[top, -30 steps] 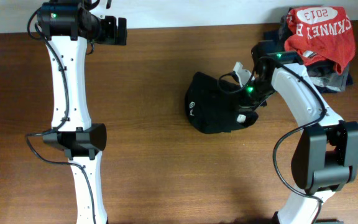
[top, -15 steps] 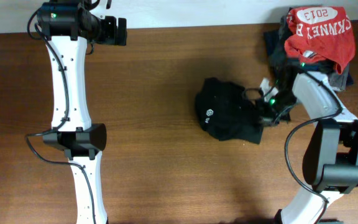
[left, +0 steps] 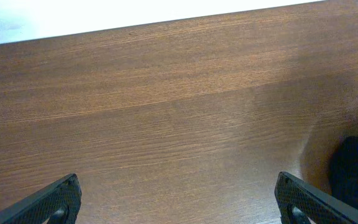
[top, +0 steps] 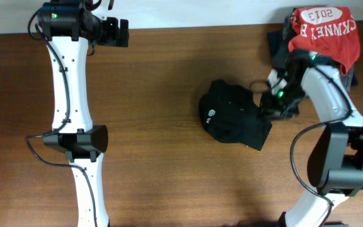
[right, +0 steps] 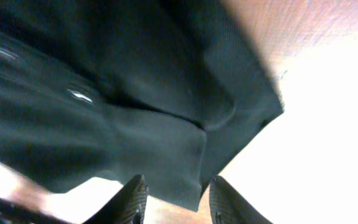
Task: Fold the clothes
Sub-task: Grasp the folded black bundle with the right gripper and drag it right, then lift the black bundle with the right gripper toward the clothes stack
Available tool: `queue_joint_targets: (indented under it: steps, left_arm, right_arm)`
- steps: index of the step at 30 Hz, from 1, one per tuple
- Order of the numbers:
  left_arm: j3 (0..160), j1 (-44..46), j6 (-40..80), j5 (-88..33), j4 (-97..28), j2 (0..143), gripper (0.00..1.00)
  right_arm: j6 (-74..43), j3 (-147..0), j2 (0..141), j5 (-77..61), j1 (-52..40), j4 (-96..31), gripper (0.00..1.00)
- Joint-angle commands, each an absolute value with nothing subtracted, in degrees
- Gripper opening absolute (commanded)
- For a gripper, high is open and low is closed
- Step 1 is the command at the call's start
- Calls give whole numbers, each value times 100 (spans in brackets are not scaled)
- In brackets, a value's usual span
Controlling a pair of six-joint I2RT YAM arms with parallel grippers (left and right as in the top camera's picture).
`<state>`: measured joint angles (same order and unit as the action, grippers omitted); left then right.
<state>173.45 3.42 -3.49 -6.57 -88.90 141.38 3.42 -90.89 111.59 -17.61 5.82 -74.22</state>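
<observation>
1. Jaws, left gripper: spread wide. In the left wrist view, one dark fingertip shows at each lower corner, with nothing between them but bare wood.
2. Jaws, right gripper: set narrow. In the right wrist view, the two fingertips stand close together at the lower edge, and a corner of dark cloth shows between them. They do not pinch the cloth.
3. Black shirt: one crumpled heap, right of centre on the table. It is rounded on its left side, with a flatter corner of fabric reaching out at its lower right. It fills most of the right wrist view as creased dark cloth. A small piece shows at the right edge of the left wrist view.
4. White round logo: a small mark facing up on the left part of the heap.
5. Right gripper, overhead: at the right edge of the heap, above the cloth. The right arm bends in from the right side of the table.
6. Left gripper, overhead: near the far left corner, well apart from the shirt. The left arm is stretched along the left side.
7. Red shirt: printed "2013", at the far right corner, on top of a pile.
8. Grey and navy garments: under and beside the red shirt, near the right arm.
</observation>
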Motion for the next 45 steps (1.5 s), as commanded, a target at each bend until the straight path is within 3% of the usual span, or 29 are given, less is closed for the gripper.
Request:
queue_joint_targets:
  steps: [1,5,22,25,33,45]
  left_arm:
    - [17329,360,-443,-615,-8927,14127,99]
    - [17329,375,-443,-622,-8984,14245,99]
    - [17329,423,-443,-639,-9054,14405,99]
    - [17329,423,-443,-639,-9054,14405,99]
    - [17329,423,-443,-639,-9054,14405,99]
    - [17329,425,-445,-639,-9059,14405,99]
  right_arm:
    - [427,-9793,11083,-1798,561,-7568,46]
    - [427,-9961,11089,-1796,443,-7389,53]
    - [375,-9605,11968,-2458,270,-5561,52]
    - [454,-9601,12088,-2504,187,-5513,45]
    - [567,-9598,12322,-2486,80,-5428,4]
    - [556,-10289,12320,-2539,886,-4965,4]
